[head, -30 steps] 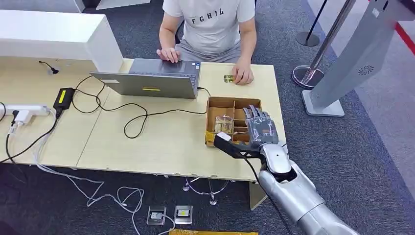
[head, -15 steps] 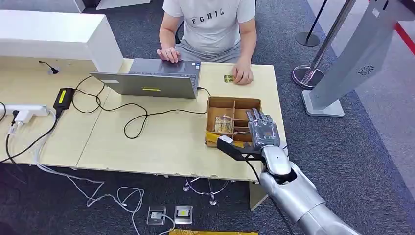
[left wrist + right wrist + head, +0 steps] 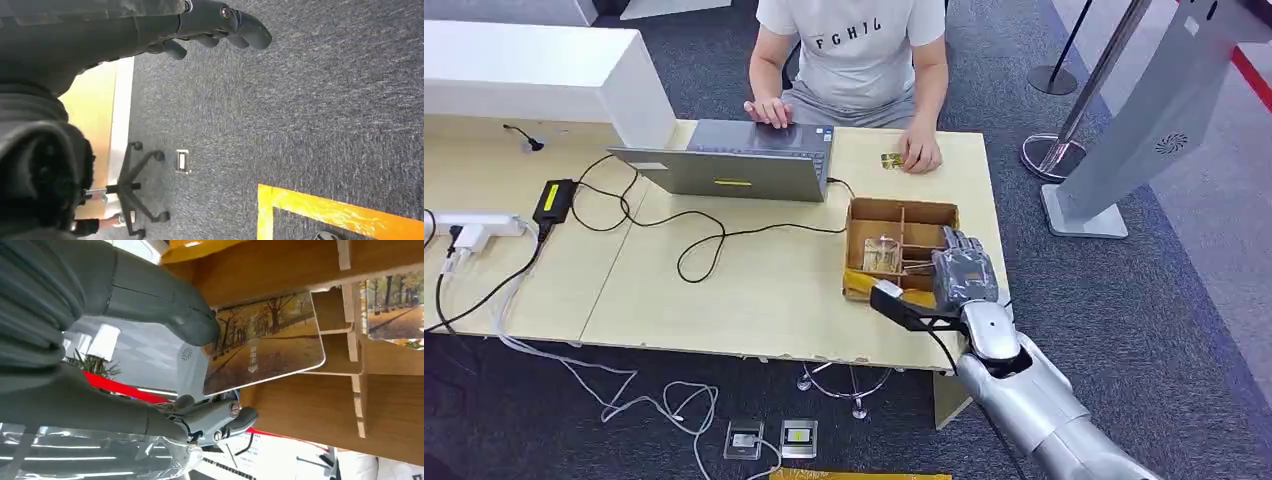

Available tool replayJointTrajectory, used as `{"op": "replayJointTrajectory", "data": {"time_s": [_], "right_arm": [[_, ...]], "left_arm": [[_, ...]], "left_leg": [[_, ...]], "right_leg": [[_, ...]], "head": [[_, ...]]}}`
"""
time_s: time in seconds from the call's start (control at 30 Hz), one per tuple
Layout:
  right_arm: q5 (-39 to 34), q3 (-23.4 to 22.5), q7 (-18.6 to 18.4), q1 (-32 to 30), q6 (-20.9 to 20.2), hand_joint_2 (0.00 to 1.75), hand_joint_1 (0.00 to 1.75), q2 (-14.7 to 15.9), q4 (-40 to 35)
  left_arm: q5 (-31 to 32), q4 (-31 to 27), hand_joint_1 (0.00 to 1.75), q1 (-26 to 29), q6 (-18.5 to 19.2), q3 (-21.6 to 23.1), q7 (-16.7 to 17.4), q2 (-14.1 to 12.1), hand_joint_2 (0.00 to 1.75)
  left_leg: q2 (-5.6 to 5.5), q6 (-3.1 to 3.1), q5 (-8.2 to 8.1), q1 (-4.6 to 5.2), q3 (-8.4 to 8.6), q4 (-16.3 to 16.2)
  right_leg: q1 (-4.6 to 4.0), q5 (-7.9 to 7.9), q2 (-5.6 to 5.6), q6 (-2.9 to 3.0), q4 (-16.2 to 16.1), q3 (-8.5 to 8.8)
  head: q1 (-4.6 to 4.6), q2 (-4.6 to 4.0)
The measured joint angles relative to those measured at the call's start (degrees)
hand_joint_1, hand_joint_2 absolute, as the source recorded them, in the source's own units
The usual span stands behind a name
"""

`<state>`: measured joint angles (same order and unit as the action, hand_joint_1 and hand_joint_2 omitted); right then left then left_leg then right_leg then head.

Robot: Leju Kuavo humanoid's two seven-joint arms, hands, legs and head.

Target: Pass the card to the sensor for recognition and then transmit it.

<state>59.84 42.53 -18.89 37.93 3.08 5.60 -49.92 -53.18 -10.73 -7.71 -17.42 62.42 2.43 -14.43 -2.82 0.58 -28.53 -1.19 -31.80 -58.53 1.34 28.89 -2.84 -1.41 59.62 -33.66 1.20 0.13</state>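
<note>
A card (image 3: pixel 265 340) printed with an autumn tree avenue lies tilted between wooden dividers. My right hand (image 3: pixel 150 340) pinches its near corner, thumb (image 3: pixel 190 320) on top and darker fingers (image 3: pixel 220 417) beneath. From the head view, that right hand (image 3: pixel 964 272) hovers over the near right part of the cardboard divider box (image 3: pixel 894 208), fingers curled down. More cards (image 3: pixel 882 255) stand in the box's left compartment. My left hand (image 3: pixel 215 25) hangs above the carpet, fingers apart and holding nothing.
A person sits across the table, one hand on the laptop (image 3: pixel 734 170), the other on a small yellowish card (image 3: pixel 890 160). Cables and a power brick (image 3: pixel 554 197) cover the left. A grey kiosk stand (image 3: pixel 1144 120) and stanchion base (image 3: pixel 1049 155) are on the right.
My right hand has moved down over the box, and its fingers have curled in more.
</note>
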Motion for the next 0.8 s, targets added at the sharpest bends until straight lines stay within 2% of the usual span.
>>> {"op": "replayJointTrajectory", "data": {"time_s": [0.43, 0.47, 0.5, 0.8], "right_arm": [[0.26, 0.02, 1.38, -0.05, -0.35, 1.75, 1.75, -0.55, 0.00], [0.26, 0.02, 1.47, -0.05, -0.35, 1.75, 0.07, -0.55, 0.00], [0.26, 0.02, 1.51, -0.05, -0.33, 1.75, 0.00, -0.55, 0.00], [0.81, 0.04, 0.99, -0.20, 0.44, 1.75, 0.00, -0.70, -0.07]], "left_arm": [[0.37, 0.00, 0.00, 0.00, 0.57, 0.02, 0.00, 0.00, 0.00], [0.35, 0.00, 0.00, 0.01, 0.57, 0.02, 0.00, 0.00, 0.00], [0.35, 0.00, 0.00, 0.00, 0.57, 0.02, 0.00, 0.00, 0.00], [-0.11, 0.00, 0.00, 0.01, 0.31, 0.02, 0.09, 0.00, 0.00]], "left_leg": [[0.00, 0.00, 0.00, 0.00, 0.00, 0.00], [0.00, 0.00, 0.00, 0.00, 0.00, 0.00], [0.01, 0.00, 0.00, 0.00, 0.00, 0.00], [0.00, 0.00, 0.00, 0.00, -0.01, 0.00]], "right_leg": [[0.00, 0.00, 0.00, 0.00, 0.00, 0.00], [0.00, 0.00, 0.00, 0.00, 0.00, 0.00], [0.00, 0.00, 0.00, 0.00, 0.00, 0.00], [0.00, 0.00, 0.00, 0.00, 0.00, 0.00]], "head": [[0.02, 0.00], [0.00, 0.00], [0.00, 0.00], [0.00, 0.00]]}}
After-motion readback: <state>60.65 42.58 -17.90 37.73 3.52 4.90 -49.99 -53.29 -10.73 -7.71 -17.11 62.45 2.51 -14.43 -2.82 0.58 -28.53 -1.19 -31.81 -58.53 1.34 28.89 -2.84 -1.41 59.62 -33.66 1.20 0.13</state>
